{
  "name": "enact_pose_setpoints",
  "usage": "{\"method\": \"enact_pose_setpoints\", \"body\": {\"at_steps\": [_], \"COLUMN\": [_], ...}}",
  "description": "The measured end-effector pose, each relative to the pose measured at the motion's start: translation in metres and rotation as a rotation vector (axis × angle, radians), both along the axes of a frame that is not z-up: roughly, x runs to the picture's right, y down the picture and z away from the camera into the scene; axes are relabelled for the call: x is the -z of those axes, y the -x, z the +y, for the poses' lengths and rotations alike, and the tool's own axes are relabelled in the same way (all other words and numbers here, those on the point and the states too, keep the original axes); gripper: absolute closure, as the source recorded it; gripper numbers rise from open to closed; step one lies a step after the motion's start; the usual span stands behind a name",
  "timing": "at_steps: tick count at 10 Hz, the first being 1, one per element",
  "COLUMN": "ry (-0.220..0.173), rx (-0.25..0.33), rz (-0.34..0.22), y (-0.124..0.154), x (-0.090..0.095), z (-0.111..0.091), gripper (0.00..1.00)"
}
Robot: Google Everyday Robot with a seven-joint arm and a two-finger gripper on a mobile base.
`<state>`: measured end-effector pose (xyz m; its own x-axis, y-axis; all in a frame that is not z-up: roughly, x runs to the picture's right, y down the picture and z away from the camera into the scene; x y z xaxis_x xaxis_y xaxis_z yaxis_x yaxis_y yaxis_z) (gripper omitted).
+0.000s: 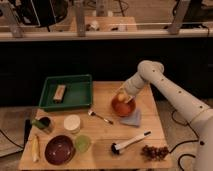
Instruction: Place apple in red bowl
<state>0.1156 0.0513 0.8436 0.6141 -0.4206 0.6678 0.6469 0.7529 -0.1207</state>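
The red bowl (123, 107) sits on the wooden table (107, 132) right of centre, partly on a grey-blue cloth (132, 119). A yellowish apple (121, 97) is at the bowl's upper rim, right at the tip of my gripper (123, 93). The white arm (170, 92) reaches down to it from the right. I cannot tell whether the apple rests in the bowl or is still held.
A green tray (75, 102) with a small block (59, 93) stands at the back left. A spoon (101, 117), white lid (72, 123), green cup (82, 143), dark maroon bowl (60, 149), brush (130, 142) and grapes (155, 151) lie in front.
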Motion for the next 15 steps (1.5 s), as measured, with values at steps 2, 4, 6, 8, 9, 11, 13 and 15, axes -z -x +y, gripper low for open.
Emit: {"method": "enact_pose_setpoints", "body": {"at_steps": [2, 4, 6, 8, 9, 11, 13, 15], "ry": [0.015, 0.040, 0.057, 0.065, 0.067, 0.069, 0.070, 0.068], "rx": [-0.002, -0.007, -0.016, -0.027, -0.038, -0.055, -0.076, -0.094], "rz": [0.004, 0.021, 0.045, 0.062, 0.072, 0.084, 0.095, 0.110], "y": [0.002, 0.003, 0.004, 0.002, 0.001, -0.003, -0.010, -0.020], "x": [0.003, 0.004, 0.004, 0.004, 0.004, 0.004, 0.004, 0.002], "z": [0.001, 0.004, 0.004, 0.004, 0.004, 0.003, 0.001, 0.001], "gripper": [0.51, 0.29, 0.20, 0.20, 0.20, 0.20, 0.20, 0.20]}}
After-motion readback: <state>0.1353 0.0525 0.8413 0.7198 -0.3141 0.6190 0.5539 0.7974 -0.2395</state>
